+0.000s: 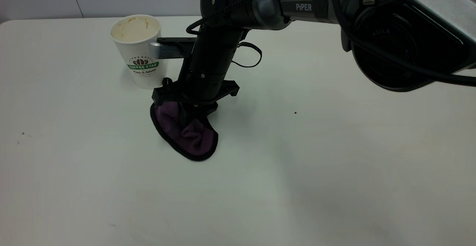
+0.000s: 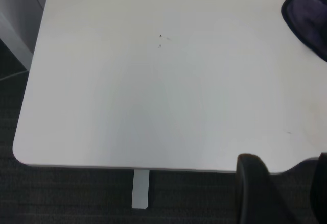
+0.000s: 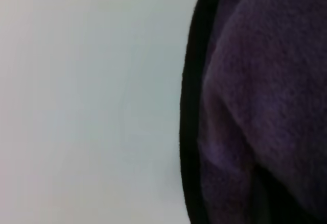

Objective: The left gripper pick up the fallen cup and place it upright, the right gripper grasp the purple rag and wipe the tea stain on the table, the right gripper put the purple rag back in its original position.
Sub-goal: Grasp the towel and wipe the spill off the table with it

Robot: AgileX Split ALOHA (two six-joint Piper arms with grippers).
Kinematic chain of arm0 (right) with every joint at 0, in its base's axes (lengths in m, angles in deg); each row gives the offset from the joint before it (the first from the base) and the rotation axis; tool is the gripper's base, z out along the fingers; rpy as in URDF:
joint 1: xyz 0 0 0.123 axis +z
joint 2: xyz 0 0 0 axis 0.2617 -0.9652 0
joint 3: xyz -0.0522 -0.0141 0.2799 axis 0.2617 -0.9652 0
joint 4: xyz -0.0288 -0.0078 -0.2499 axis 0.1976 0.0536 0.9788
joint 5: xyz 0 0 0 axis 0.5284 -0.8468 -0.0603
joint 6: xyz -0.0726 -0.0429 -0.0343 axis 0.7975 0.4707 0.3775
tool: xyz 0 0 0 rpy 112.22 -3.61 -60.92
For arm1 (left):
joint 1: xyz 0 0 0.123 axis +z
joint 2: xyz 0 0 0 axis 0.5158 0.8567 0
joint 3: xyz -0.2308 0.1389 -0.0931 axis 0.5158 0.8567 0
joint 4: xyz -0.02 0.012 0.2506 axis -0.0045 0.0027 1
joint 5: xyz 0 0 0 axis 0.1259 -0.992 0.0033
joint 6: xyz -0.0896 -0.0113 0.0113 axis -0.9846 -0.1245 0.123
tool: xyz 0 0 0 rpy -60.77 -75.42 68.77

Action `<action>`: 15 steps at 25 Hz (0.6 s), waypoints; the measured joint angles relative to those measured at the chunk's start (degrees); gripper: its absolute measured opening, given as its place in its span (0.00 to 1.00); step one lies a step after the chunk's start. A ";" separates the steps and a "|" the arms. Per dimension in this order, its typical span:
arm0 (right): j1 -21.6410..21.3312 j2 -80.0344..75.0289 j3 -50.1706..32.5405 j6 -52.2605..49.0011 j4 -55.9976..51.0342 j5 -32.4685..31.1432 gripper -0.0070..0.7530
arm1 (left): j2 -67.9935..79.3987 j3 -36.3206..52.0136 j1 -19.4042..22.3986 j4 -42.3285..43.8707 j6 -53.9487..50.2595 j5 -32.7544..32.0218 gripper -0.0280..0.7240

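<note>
1 right end effector (image 1: pixel 186 117) pressing purple rag (image 1: pixel 189 136) onto table (image 1: pixel 334 156).

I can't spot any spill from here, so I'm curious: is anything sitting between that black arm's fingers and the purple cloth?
Nothing visible does. The right gripper is pressed straight down into the purple rag on the table. The upright cup stands just behind, apart from the rag. No tea stain shows. The left gripper waits off the table's edge.

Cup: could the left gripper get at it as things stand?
Probably not easily. The cup stands upright with the right gripper pressed on the purple rag beside it; the left gripper sits off the table's edge.
</note>
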 joint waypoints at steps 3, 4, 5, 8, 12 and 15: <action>-0.12 0.00 0.32 -1.21 2.40 -2.67 0.14 | 0.00 0.00 0.00 0.00 0.00 0.00 0.45; -0.25 0.07 0.32 -2.31 3.71 -3.60 0.14 | 0.00 0.00 0.00 0.00 0.00 0.00 0.45; -0.46 0.20 0.32 -3.48 4.78 -4.62 0.14 | 0.00 0.00 0.00 0.00 0.00 0.00 0.45; -1.83 0.46 0.44 -6.50 9.40 -7.47 0.14 | 0.00 0.00 0.00 0.00 0.00 0.00 0.45; -5.39 0.84 0.50 -9.65 14.86 -10.72 0.14 | 0.00 0.00 0.00 0.00 0.00 0.00 0.45; -9.22 0.90 0.71 -10.42 16.55 -12.16 0.15 | 0.00 0.00 0.00 0.00 0.00 0.00 0.45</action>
